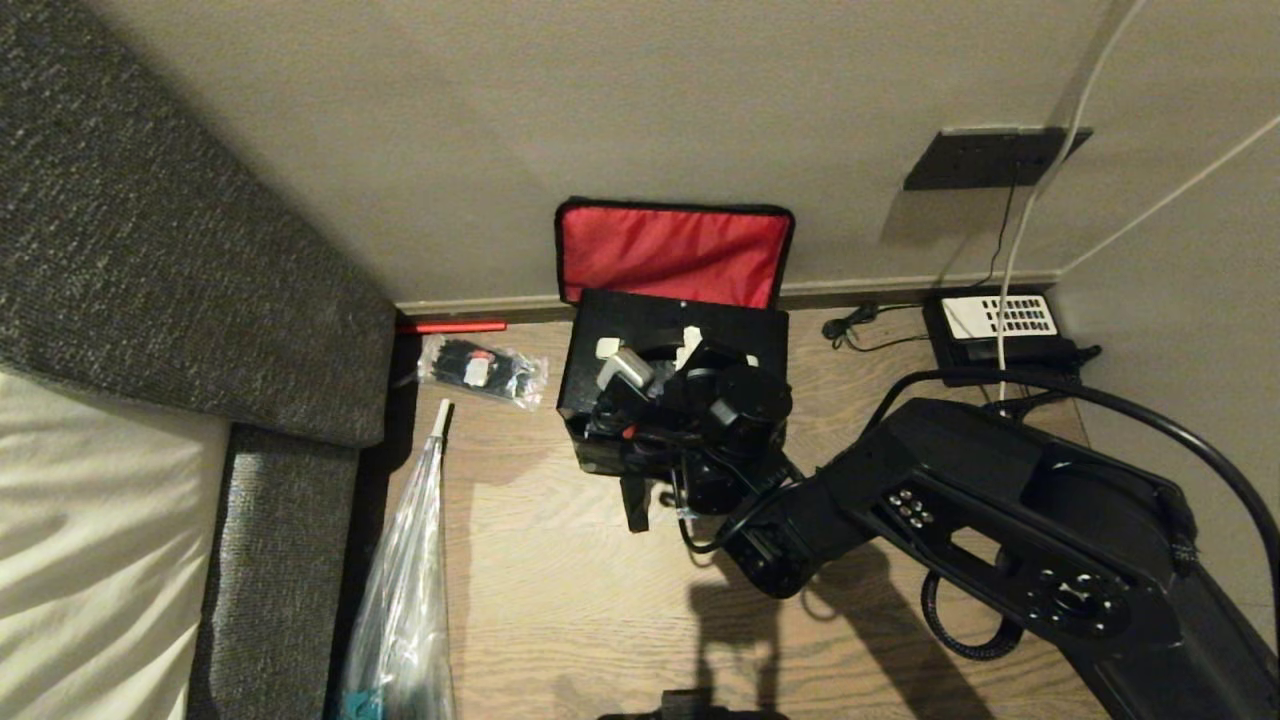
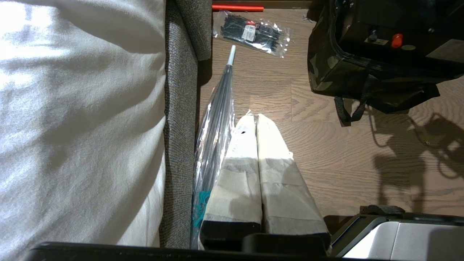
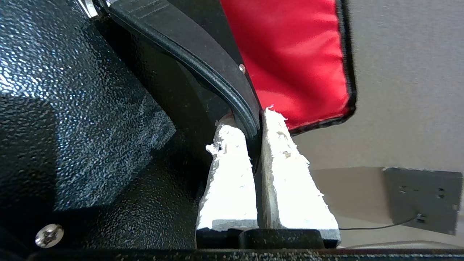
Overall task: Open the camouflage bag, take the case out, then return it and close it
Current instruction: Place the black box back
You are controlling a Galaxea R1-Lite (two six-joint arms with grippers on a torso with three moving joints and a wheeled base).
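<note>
- Camouflage bag (image 1: 600, 455): stands on the wooden floor (image 1: 560, 590) against the wall (image 1: 600, 110), its red-lined lid (image 1: 672, 252) thrown back upright against that wall.
- Case (image 1: 650, 325): black and flat, sitting at the bag's open mouth, with its far edge just below the lid.
- Right claw (image 3: 255, 123): pinched nearly shut on a thin black handle or strap (image 3: 203, 72) of the case; the taped fingers (image 3: 232, 174) bracket it at their tips only.
- Left claw (image 2: 252, 117): closed on nothing, parked well above the floor beside the bed (image 2: 83, 108).
- Risk, judged: so shallow a tip grip may let the handle slide out under load; a corner of the case could also catch the bag's rim, dragging or tipping the bag.
- View differences: only the right wrist view shows the pinch itself, which the arm hides from the head view. Only the left wrist view shows the bag's camouflage side.
</note>
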